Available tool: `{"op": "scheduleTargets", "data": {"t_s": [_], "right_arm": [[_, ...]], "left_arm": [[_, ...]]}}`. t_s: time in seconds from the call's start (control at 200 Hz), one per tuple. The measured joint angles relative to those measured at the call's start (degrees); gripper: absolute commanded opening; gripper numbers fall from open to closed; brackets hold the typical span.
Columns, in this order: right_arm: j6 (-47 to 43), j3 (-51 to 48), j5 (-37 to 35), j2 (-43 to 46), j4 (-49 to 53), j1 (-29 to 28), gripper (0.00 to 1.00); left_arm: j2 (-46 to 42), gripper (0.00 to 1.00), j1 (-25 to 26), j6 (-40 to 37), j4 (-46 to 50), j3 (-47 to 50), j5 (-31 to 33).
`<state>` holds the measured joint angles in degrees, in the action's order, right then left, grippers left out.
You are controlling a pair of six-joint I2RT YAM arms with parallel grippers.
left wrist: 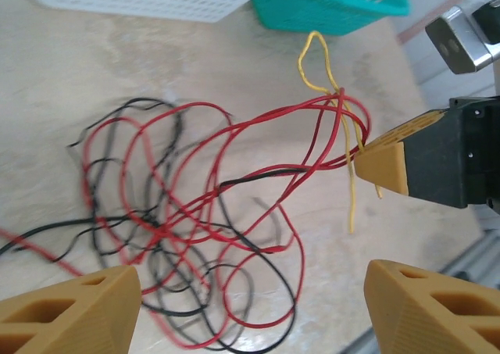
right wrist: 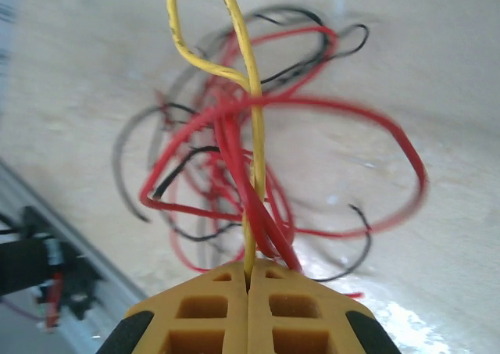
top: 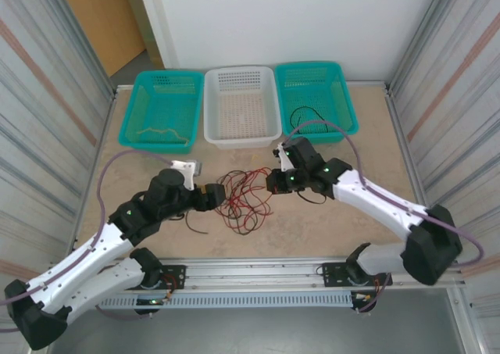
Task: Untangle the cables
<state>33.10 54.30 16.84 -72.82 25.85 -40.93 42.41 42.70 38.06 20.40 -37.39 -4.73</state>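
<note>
Cables (top: 241,200): messy heap on mid table (top: 336,229), btwn the two arms, well this side of the white basket (top: 242,139). Right gripper (right wrist: 248,277): pressed shut, pinching the yellow cable (right wrist: 255,135) plus a few red cable (right wrist: 336,112) strands right at the tips. Strands stretched up from heap to tips. Left gripper (left wrist: 251,287): spread wide, holding nothing, right next to the heap.

To do this step well:
- Lift w/ the right, slow & straight, to slide yellow out of the reds.
- Bring the left down on the heap & pin it flat, or else risk lifting the whole lot.
- Better to hold yellow alone, not reds too.
- No yanking; only tightens knots.

Stuff & shapes:
- All thin, bendy, string-like, w/ smooth shiny skin.
- Red: big round loops, lots of crossings.
- Black cable (left wrist: 117,108): skinny, curly, under & through the reds.
- Yellow: kinked, small loop at one end.
- Fingers (right wrist: 199,315): orange plastic, blocky, w/ square holes.
- Table: pale, stone-look, smooth.
- Basket: plastic mesh.
</note>
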Motion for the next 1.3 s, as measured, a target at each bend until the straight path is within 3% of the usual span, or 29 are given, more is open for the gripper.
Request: {"op": "scheduleTargets", "data": {"t_s": [0.2,0.431,0.476,0.616,0.681,0.847,1.082,1.303], "right_arm": [[3.74,0.13,1.55,8.07,-2.14,-1.20,0.00],[7.85,1.29,0.35,4.26,0.07,-1.51,0.00],[8.74,0.81,0.04,3.56,0.17,-1.92,0.00],[11.54,-0.22,-0.55,3.67,0.79,-3.30,0.00],[13.07,-0.22,-0.61,4.02,0.85,-3.34,0.00],[17.09,-0.33,-1.57,4.33,2.93,-3.30,0.00],[20.57,-8.79,-3.52,7.82,5.77,0.52,0.00],[20.92,-15.56,0.70,10.32,9.57,1.31,0.00]], "left_arm": [[-1.62,0.75,0.00,3.23,-14.60,2.56,-8.37],[0.39,0.62,0.52,6.25,-23.08,4.20,-12.17],[2.03,0.58,2.08,7.08,-25.20,5.40,-12.04],[11.78,0.55,11.78,7.13,-30.86,8.22,-10.45],[17.97,0.47,15.78,7.04,-33.62,8.61,-10.03],[27.58,0.25,17.55,6.97,-38.75,8.52,-7.15],[34.36,0.27,15.08,6.32,-43.21,6.49,-5.18],[41.13,0.29,14.73,5.46,-46.07,2.16,-5.53]]}}
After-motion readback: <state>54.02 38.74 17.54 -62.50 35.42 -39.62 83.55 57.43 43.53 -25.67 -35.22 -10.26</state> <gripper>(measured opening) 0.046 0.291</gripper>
